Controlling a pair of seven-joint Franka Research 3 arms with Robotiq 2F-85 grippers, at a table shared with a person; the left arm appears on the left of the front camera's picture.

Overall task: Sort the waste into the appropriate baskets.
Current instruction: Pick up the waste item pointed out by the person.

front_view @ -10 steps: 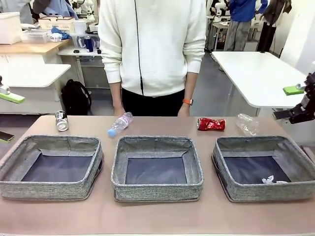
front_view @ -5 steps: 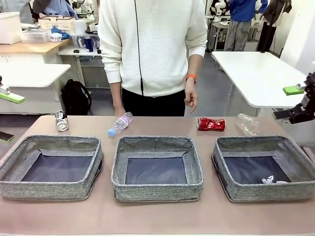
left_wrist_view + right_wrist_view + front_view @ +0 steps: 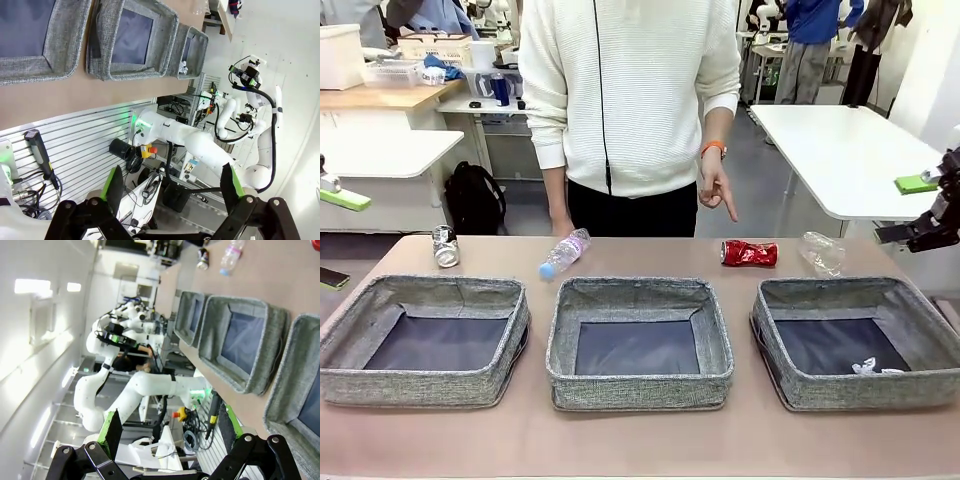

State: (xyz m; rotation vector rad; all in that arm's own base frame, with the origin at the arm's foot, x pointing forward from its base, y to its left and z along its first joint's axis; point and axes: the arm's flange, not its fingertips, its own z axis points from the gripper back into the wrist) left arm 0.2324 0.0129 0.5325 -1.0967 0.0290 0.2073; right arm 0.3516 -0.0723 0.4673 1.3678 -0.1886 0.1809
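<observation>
Three baskets (image 3: 640, 385) on tan table (image 3: 640, 440), white tables (image 3: 840, 150) behind; left gripper (image 3: 171, 172), right gripper (image 3: 169, 414) jaws spread, empty.

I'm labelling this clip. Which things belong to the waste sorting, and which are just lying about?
Belongs to the job: pink-label bottle, label-less bottle, red can, dark can, white scrap, left basket, middle basket, right basket.

Lying about: black backpack, white side table, white box.

Three baskets are counted: left basket (image 3: 415, 387), middle basket (image 3: 640, 388), right basket (image 3: 860, 392). Two bottles are seen (pink-labelled bottle (image 3: 565, 252), label-less bottle (image 3: 822, 252)). Two cans are tallied, red can (image 3: 749, 253) and dark can (image 3: 445, 246), and one white scrap (image 3: 868, 367) is noted.
</observation>
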